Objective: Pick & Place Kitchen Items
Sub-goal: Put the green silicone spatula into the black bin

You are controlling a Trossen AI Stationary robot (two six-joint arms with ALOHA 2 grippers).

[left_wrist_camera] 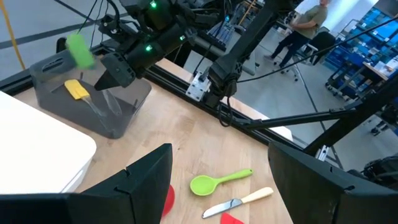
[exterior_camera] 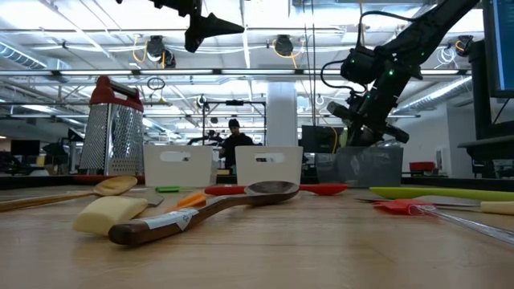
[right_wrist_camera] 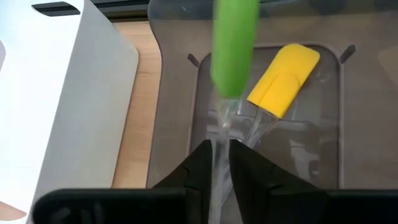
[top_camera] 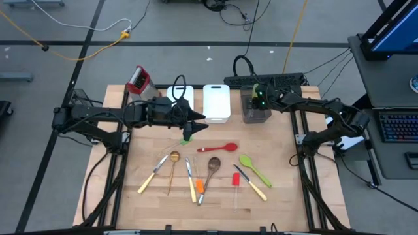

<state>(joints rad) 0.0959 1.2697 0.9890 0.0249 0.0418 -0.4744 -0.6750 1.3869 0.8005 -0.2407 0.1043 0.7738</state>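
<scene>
Wooden boards are making up our table top (top_camera: pixel 281 196), and we are looking from the near edge to the far edge. Near us, many kitchen tools are lying flat: a dark wooden spoon (top_camera: pixel 212 168), a bright green plastic spoon (top_camera: pixel 254 169) and a long red spoon (top_camera: pixel 218 149). Past them, our left gripper (top_camera: pixel 196 119) is hanging above the table with its fingers spread wide and nothing between them. At the far edge, our right gripper (right_wrist_camera: pixel 221 158) is reaching into the clear grey plastic bin (right_wrist_camera: pixel 174 93). Its fingers are letting go of the see-through handle of a green spatula (right_wrist_camera: pixel 233 43), which is sitting beside a yellow spatula (right_wrist_camera: pixel 283 78).
</scene>
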